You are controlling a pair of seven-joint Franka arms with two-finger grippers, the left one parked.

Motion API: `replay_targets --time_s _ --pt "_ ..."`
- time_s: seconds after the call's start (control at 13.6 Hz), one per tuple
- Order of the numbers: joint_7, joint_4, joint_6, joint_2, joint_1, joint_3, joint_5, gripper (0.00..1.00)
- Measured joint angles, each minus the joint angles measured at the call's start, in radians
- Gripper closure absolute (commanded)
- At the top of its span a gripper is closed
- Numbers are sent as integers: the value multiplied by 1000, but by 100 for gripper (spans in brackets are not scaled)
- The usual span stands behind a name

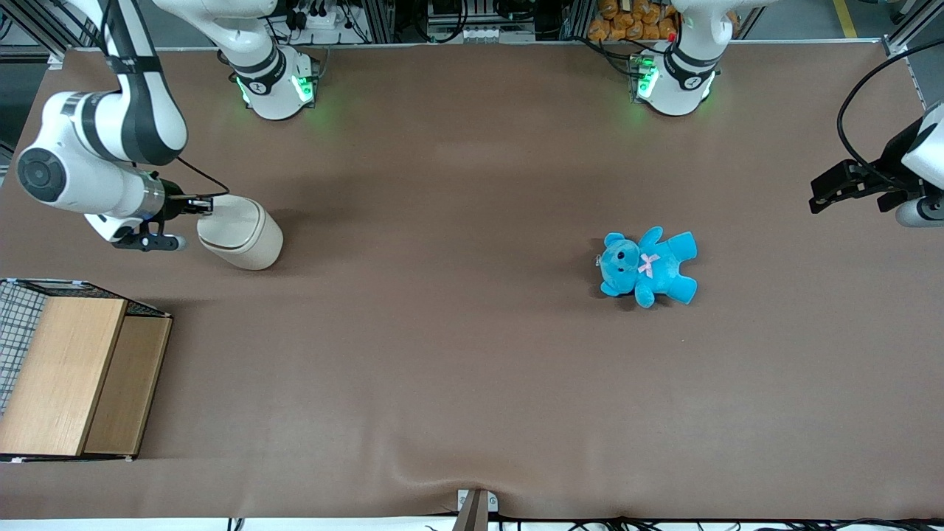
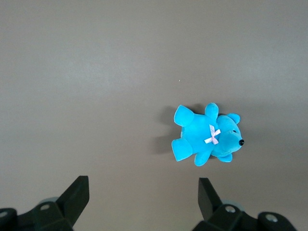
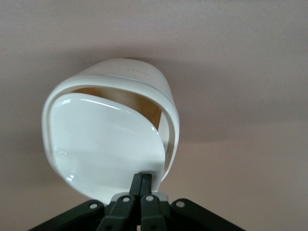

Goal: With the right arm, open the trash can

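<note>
The cream-white trash can (image 1: pixel 243 234) stands on the brown table toward the working arm's end. My right arm's gripper (image 1: pixel 206 206) is at the top edge of the can, its fingers pressed together. In the right wrist view the gripper (image 3: pixel 143 177) is shut, its tips touching the edge of the flat lid (image 3: pixel 101 139). The lid sits tilted inside the rim (image 3: pixel 166 103). A gap along the lid edge away from the fingertips shows the tan inside of the can.
A blue teddy (image 1: pixel 647 265) lies toward the parked arm's end of the table and also shows in the left wrist view (image 2: pixel 207 137). A wooden-topped wire crate (image 1: pixel 74 369) stands nearer the front camera than the trash can.
</note>
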Motion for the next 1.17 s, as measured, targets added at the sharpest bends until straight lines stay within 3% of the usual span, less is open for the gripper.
replay_targets --time_s 0.51,0.59,0.73,0.81,0.88,1.17 --pt "108 209 -237 0 75 10 0 100" --pt "131 238 -263 0 89 10 0 89" --pt "171 280 -295 0 114 20 0 20" --pt "190 296 -304 0 119 31 0 7" --pt "203 309 -309 0 121 40 0 0" --pt "209 396 -315 2 120 45 0 0"
